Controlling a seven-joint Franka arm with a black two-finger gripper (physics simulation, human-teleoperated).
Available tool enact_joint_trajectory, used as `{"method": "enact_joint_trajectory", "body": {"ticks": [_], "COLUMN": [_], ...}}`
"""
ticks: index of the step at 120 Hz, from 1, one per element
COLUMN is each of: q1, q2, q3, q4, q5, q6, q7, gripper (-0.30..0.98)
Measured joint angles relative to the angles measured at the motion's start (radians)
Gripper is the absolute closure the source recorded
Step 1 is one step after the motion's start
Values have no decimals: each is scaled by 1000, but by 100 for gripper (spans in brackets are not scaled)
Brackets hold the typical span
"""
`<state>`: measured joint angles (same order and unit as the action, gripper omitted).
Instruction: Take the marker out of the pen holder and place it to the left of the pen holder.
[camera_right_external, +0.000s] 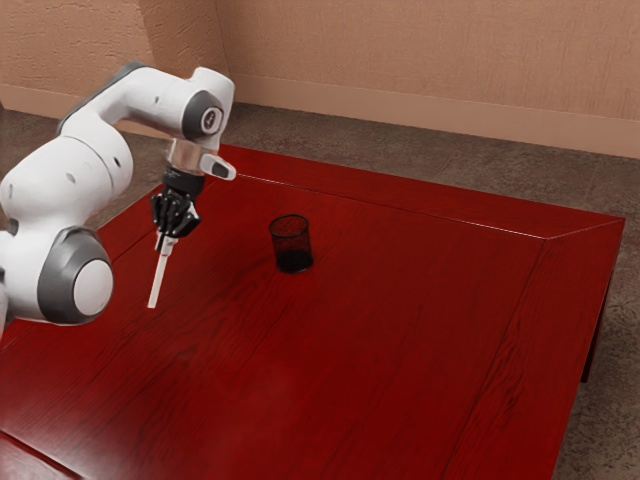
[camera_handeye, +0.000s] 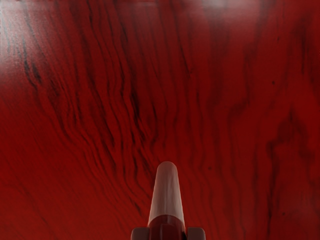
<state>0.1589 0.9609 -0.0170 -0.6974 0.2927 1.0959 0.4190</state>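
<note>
Exterior view: the jaws clamp the marker (camera_right_external: 158, 276), slanting downward above the tabletop (camera_right_external: 350, 370), apart from the pen holder (camera_right_external: 292, 242). Good placement calls for lining up left of the holder, lowering slowly and releasing at contact.

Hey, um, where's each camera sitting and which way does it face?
Exterior view: beside my arm, looking obliquely down across the table and pen holder; my arm and gripper show.
Wrist view: on my hand, facing the tabletop along the marker; my fingertips show at the lower edge.
Shared: marker, table and gripper.
</note>
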Motion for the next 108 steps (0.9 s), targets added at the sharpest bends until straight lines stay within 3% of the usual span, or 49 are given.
{"method": "enact_joint_trajectory", "body": {"ticks": [8,29,48,56,69,79,88,108], "q1": [-1,-2,-9,-20,-24,-40,-81,-113], "q2": [0,-1,-35,-157,-604,-824,-897,-915], "q3": [-9,-16,-17,-16,-10,-8,-7,-5], "q4": [0,-1,-6,-70,-511,-717,-761,-768], "q5": [0,-9,-11,-29,-109,-150,-169,-193], "q6": [9,19,23,24,113,203,263,338], "q7": [-15,-52,-78,-88,-108,-121,-131,-148], "gripper": [75,37,18,13,8,5,4,2]}}
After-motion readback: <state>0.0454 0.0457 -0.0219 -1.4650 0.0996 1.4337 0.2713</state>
